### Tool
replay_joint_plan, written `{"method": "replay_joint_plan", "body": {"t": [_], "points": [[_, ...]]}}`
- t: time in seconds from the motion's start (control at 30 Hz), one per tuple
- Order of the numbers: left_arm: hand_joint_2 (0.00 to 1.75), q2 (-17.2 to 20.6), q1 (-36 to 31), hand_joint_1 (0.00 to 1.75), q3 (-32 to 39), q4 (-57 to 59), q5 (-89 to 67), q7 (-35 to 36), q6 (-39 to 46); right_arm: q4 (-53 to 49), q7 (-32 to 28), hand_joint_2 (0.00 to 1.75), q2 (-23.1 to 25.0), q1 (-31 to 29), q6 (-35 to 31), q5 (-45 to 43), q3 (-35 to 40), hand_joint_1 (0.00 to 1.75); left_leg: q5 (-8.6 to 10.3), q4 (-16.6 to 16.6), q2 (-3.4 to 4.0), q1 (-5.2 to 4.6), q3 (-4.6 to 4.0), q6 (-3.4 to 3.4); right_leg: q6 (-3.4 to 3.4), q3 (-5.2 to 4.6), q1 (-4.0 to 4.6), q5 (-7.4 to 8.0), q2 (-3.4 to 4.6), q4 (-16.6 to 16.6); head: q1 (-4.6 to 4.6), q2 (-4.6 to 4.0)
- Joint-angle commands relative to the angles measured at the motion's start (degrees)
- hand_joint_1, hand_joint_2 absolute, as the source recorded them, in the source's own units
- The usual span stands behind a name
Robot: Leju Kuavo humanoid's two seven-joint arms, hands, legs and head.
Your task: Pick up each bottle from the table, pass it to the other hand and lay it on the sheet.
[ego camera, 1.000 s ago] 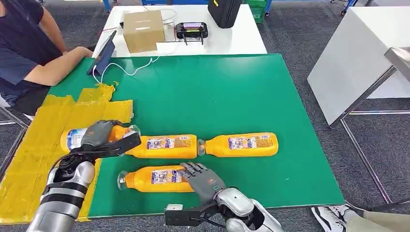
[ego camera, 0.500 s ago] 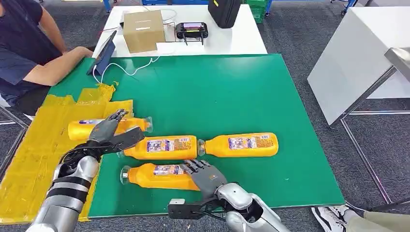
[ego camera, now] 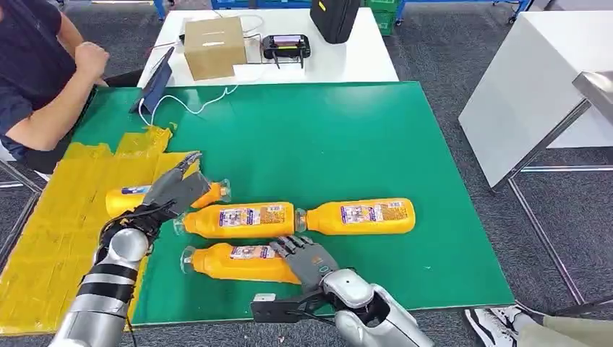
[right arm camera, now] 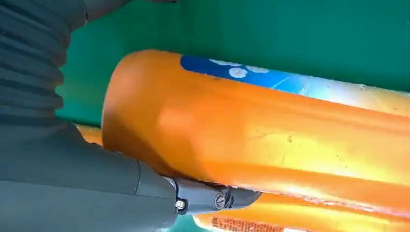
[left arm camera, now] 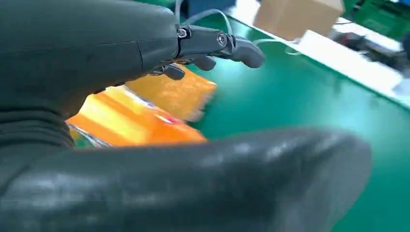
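The left robot hand (ego camera: 176, 189) hovers with fingers spread, holding nothing, over an orange plastic bottle (ego camera: 130, 199) lying on the yellow sheet (ego camera: 50, 238). The right robot hand (ego camera: 307, 259) rests on the nearest orange bottle (ego camera: 235, 262) — it lies on the green worktop (ego camera: 347, 137).

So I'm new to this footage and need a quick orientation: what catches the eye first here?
Four orange bottles lying on their sides on the green table. One bottle rests on the yellow sheet under the spread left hand. The right hand lies on the nearest bottle, with two more, the middle bottle and the right bottle, end to end behind it.
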Motion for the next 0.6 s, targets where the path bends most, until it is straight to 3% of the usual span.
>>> {"method": "replay_joint_plan", "body": {"t": [0.03, 0.13, 0.17, 0.23, 0.43, 0.53, 0.6], "points": [[0.00, -3.7, -2.1, 0.00, 0.3, -2.7, 7.5, 1.3, -1.1, 18.2, -2.7, 1.75, 0.9, -2.5, 1.3, 2.4, 4.3, 0.00, 0.03, 0.0, -0.17, 0.10, 0.18, -0.04, -0.06, 0.24, 0.08, 0.02, 0.00, -0.1, -0.02, 0.00], [0.00, -4.5, -2.5, 0.00, -0.6, -3.6, 11.1, 1.1, -1.7, 21.7, -3.9, 1.75, 1.4, -3.7, 3.8, 3.9, 6.4, 0.00, 0.05, 0.0, -0.28, 0.14, 0.31, -0.06, -0.08, 0.38, 0.11, 0.03, 0.01, -0.1, 0.09, 0.00], [0.00, -4.9, -3.0, 0.00, -1.2, -4.1, 13.2, 1.0, -1.7, 24.5, -5.5, 1.75, 1.9, -4.7, 5.6, 4.0, 7.8, 1.66, 0.06, -0.1, -0.27, 0.11, 0.38, -0.06, -0.10, 0.43, 0.07, 0.03, 0.08, -0.1, -0.02, 0.00], [0.00, -5.2, -3.3, 0.00, -1.6, -4.6, 14.6, 1.4, -1.4, 26.1, -6.4, 1.75, 2.2, -5.1, 5.9, 4.1, 8.6, 1.75, 0.08, -0.1, -0.11, 0.15, 0.50, -0.08, -0.12, 0.50, 0.12, 0.06, 0.10, -0.1, -0.02, 0.00], [0.00, -5.5, -2.2, 0.00, -1.0, -8.1, 18.5, 0.5, 0.5, 27.2, -8.1, 1.75, 2.9, -6.3, 6.6, 3.3, 10.2, 1.75, -0.24, -0.1, 0.39, 0.24, 1.33, -0.39, -0.37, 0.44, 0.15, 0.04, 0.67, -0.2, -0.02, 0.00], [0.00, -5.7, -0.7, 0.00, 0.5, -10.1, 19.4, -0.7, 2.4, 26.8, -7.7, 1.75, 2.5, -6.8, 6.5, 2.3, 10.4, 1.75, -0.14, -0.1, 0.51, 0.28, 1.08, -0.48, -0.53, 0.14, 0.23, 0.10, 0.77, -0.2, 0.00, 0.00], [0.00, -7.2, 0.3, 0.00, 3.7, -13.4, 21.7, -1.2, 4.9, 24.5, -6.6, 1.75, 2.8, -6.3, 5.8, -0.2, 8.4, 1.75, -0.20, -0.1, 0.63, 0.33, 1.40, -0.47, -0.56, 0.43, 0.28, 0.06, 0.86, -0.2, -0.02, 0.00]]}}
